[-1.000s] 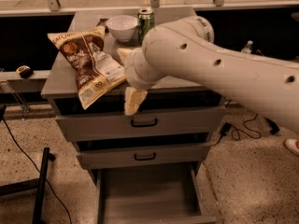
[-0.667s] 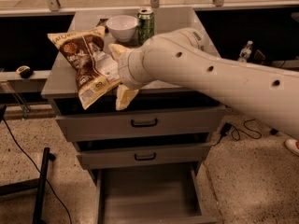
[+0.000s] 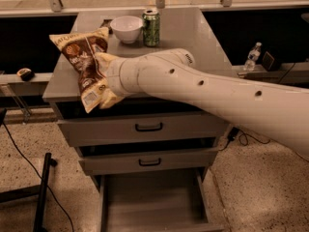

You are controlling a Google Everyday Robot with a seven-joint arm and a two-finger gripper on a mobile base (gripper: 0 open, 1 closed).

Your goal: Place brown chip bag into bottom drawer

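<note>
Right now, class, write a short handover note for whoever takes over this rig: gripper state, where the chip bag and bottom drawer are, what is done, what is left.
Gripper: closing on the brown chip bag, tilted at the front-left edge of the cabinet top.
Bottom drawer: pulled open below, with no bag in it.
Done: drawer open.
Left: grip the bag, carry it down over the bottom drawer and release it inside.

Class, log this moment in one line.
gripper closing on brown chip bag at cabinet front-left edge | bottom drawer open | bag not placed
</note>
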